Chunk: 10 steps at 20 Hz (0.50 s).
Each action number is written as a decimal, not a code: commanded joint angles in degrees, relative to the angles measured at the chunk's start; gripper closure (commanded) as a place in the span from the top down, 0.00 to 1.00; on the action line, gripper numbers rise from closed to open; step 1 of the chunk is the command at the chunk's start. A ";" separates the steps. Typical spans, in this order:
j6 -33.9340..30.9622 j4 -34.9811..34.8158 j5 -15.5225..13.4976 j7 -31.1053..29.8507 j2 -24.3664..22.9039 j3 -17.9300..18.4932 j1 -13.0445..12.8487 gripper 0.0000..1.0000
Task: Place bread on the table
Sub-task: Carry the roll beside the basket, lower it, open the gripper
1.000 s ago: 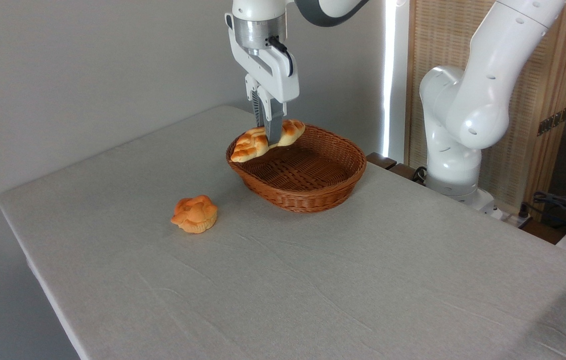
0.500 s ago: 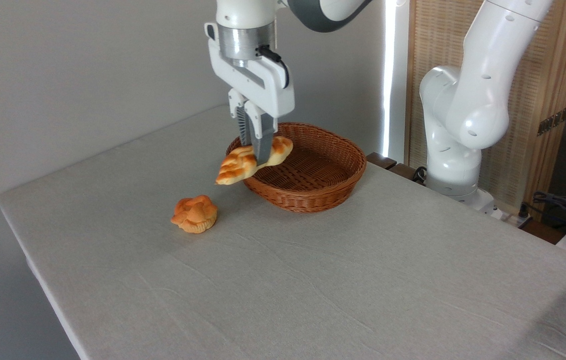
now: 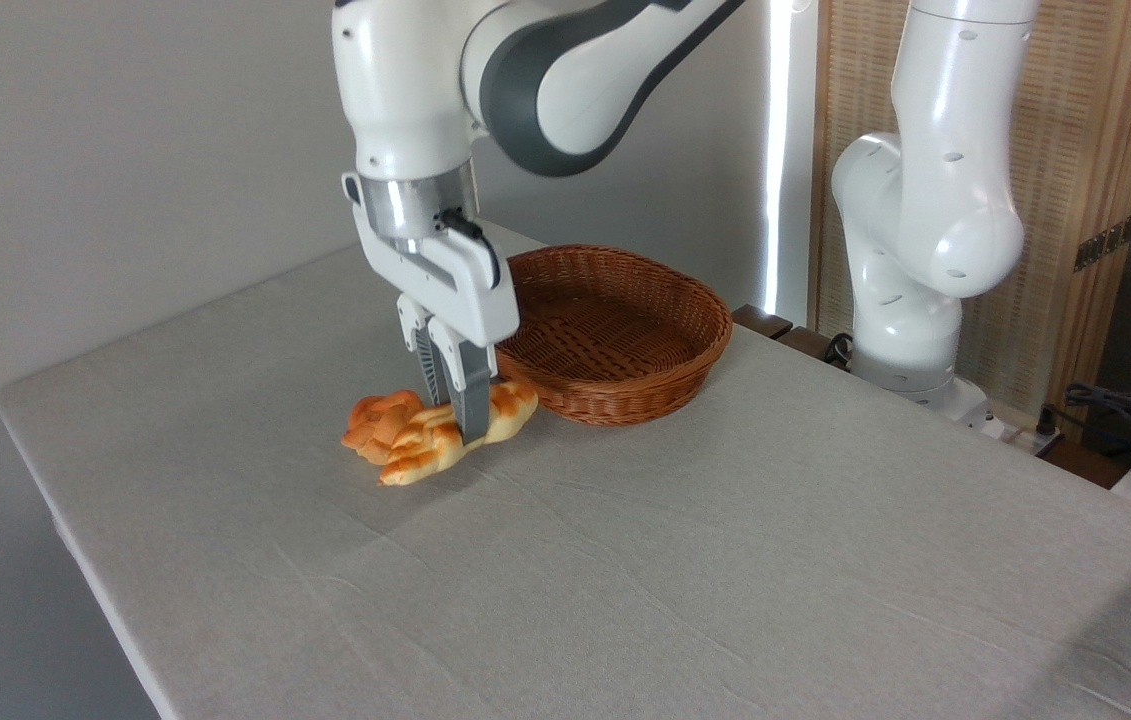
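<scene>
The long braided golden bread [image 3: 430,448] is low over the grey-beige table [image 3: 625,560], just left of the wicker basket, and is still held a little above the cloth. My gripper [image 3: 460,425] points straight down and is shut on the bread around its middle. The loaf tilts, its right end a little higher. Its left end overlaps the small round orange bun [image 3: 375,419], which is partly hidden behind it.
The brown wicker basket [image 3: 615,335] stands right of the gripper with nothing in it. The robot's white base [image 3: 910,250] rises at the table's far right edge. Cables lie off the table at the right.
The gripper has carried the bread out of the basket, leftward and down, from above the basket's rim to just above the cloth beside the orange bun.
</scene>
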 commanded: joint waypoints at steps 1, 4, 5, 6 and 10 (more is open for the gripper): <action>1.56 1.37 0.81 -0.19 2.83 -3.80 3.63 0.78; 1.74 1.37 0.99 0.07 3.71 -6.18 5.66 1.00; 1.91 1.63 1.07 0.16 3.79 -6.36 5.66 1.00; 2.00 1.80 0.99 0.24 3.88 -6.36 5.75 1.00; 2.00 4.61 0.99 0.24 4.06 -7.93 8.72 1.00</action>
